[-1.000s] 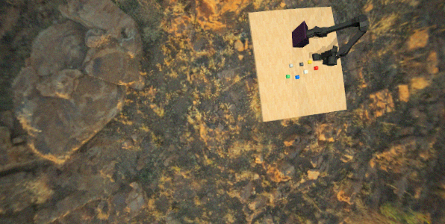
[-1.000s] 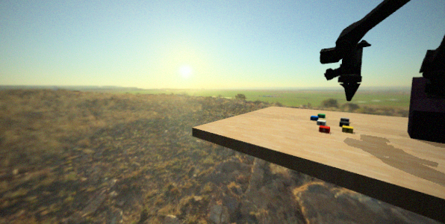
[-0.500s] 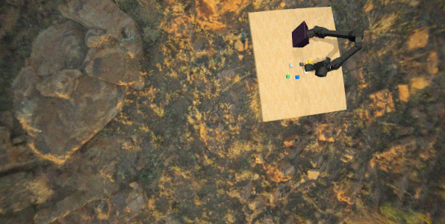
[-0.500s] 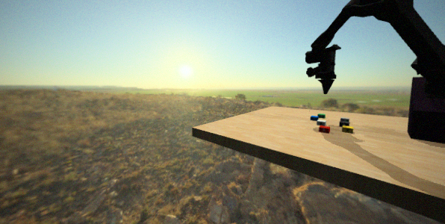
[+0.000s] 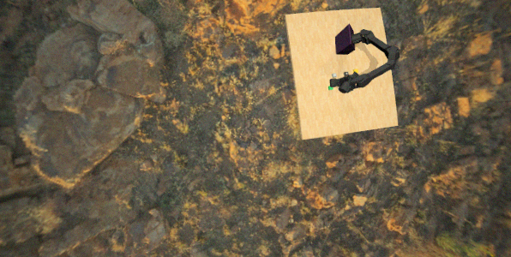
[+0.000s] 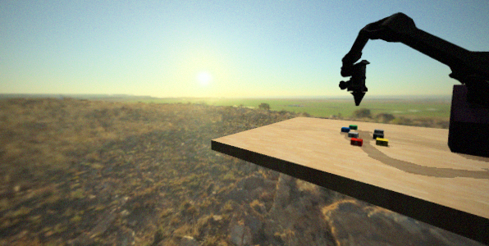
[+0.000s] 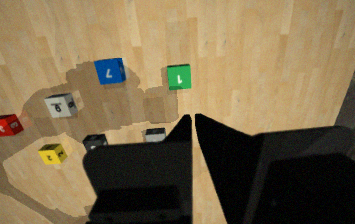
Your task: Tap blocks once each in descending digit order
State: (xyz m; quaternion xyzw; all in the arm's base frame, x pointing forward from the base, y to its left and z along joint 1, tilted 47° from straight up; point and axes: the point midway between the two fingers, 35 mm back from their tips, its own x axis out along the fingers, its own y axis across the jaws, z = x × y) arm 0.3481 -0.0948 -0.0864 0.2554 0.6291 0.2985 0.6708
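On the worktop (image 5: 343, 110), top view, the hand (image 5: 332, 84) sits over the block cluster; exterior: raised well above it, presumably for transit; wrist: fingers together, empty, pointing toward the green block (image 7: 179, 77).

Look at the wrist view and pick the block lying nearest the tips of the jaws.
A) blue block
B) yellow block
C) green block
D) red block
C: the green block sits just ahead of the closed jaws' tips, while the other three lie farther off to the left.
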